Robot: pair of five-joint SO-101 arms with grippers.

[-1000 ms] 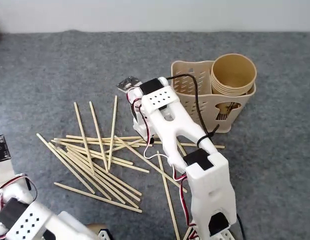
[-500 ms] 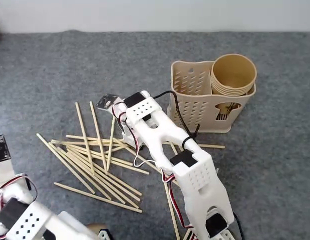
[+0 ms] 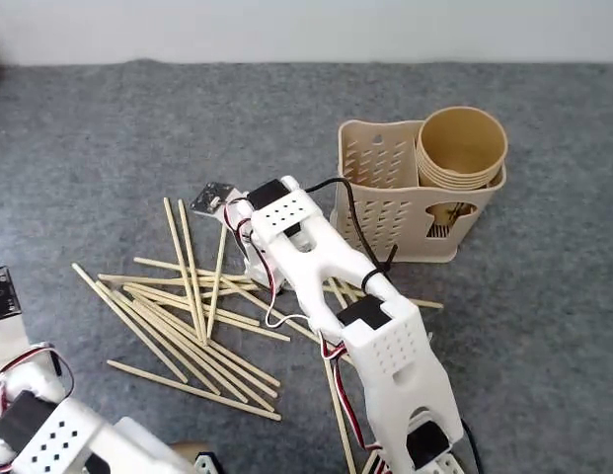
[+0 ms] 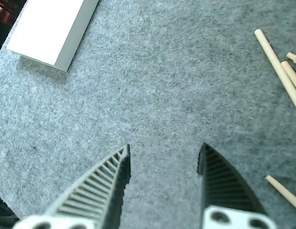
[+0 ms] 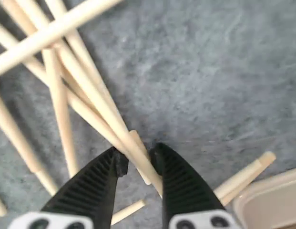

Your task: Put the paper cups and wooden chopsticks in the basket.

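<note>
Your right arm is swinging away from the basket (image 3: 385, 212), where its wrist was hanging a second ago, and is now bearing down on the far edge of the scattered chopsticks (image 3: 178, 316) on the grey carpet (image 3: 109, 128). As it is coming in, it is nudging the pile: the loose sticks at the far side are fanning into new angles, and the one lying at the foot of the basket is tilting a little. In the right wrist view your right gripper (image 5: 138, 156) is closing narrow, and one chopstick (image 5: 107, 114) is running straight between its fingers with a second short end lying right beside it, so you are probably pinching one and risking dragging its neighbour along. The paper cups (image 3: 462, 148) are already sitting nested in the basket's right-hand compartment, while the perforated left compartment is waiting for sticks, so this grasp is looking like the start of the chopstick half of the job. Your left gripper (image 4: 164, 151) is hanging with its fingers partly open over bare carpet, gripping nothing, with a white box (image 4: 50, 28) lying well beyond it.
</note>
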